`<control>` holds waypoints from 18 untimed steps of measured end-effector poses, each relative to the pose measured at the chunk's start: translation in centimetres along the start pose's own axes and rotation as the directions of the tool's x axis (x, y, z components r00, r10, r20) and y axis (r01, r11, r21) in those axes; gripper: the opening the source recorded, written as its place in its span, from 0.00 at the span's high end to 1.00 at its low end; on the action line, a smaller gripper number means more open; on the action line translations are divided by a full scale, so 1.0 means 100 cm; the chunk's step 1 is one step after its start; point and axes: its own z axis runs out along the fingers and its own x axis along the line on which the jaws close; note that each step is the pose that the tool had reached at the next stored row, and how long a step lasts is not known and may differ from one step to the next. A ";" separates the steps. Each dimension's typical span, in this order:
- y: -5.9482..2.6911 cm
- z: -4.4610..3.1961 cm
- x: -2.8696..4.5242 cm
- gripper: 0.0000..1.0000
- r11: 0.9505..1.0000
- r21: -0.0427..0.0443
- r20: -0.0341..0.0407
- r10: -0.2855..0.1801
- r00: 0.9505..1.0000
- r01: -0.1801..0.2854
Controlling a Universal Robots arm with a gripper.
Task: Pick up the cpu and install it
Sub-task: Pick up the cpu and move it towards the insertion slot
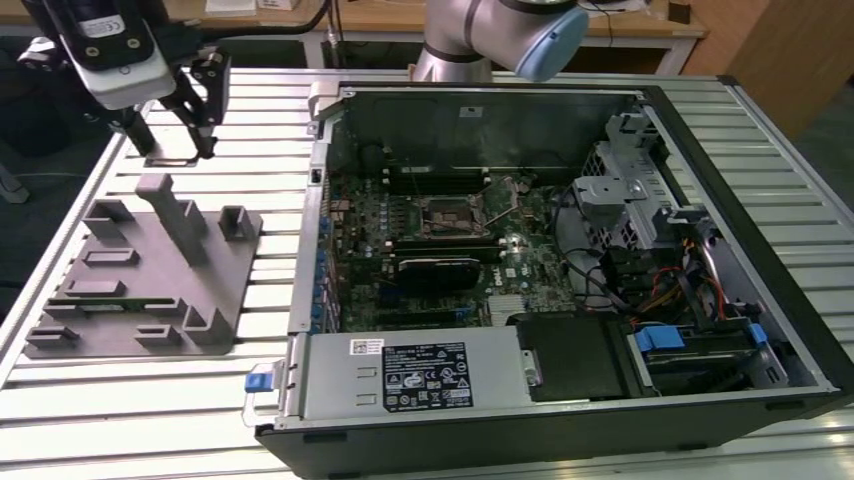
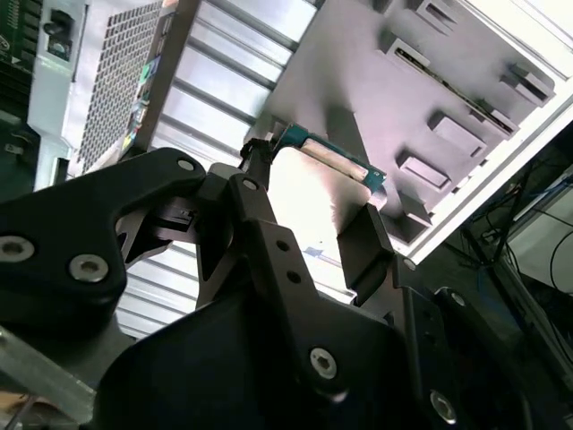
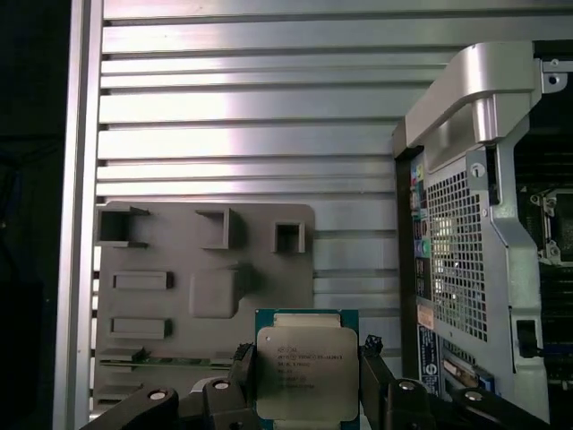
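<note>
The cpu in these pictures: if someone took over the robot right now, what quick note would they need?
Gripper: shut on the cpu, gripping two opposite edges.
Where: the cpu is held in the air near the grey fixture, away from the open computer case.
Done: the cpu is picked up.
Left: installing it; it is not yet at the motherboard socket.

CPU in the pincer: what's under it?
In the first wrist view, past the cpu clamped in the pincer, the grey fixture and slatted table show. The chip itself covers the spot directly beneath it.
</note>
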 end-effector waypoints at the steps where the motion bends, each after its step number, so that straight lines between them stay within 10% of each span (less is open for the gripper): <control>1: 0.0001 -0.0001 -0.0030 0.45 1.000 0.000 0.000 0.000 1.000 0.000; 18: 0.0016 -0.0013 -0.0518 0.45 1.000 0.000 0.000 0.000 1.000 0.000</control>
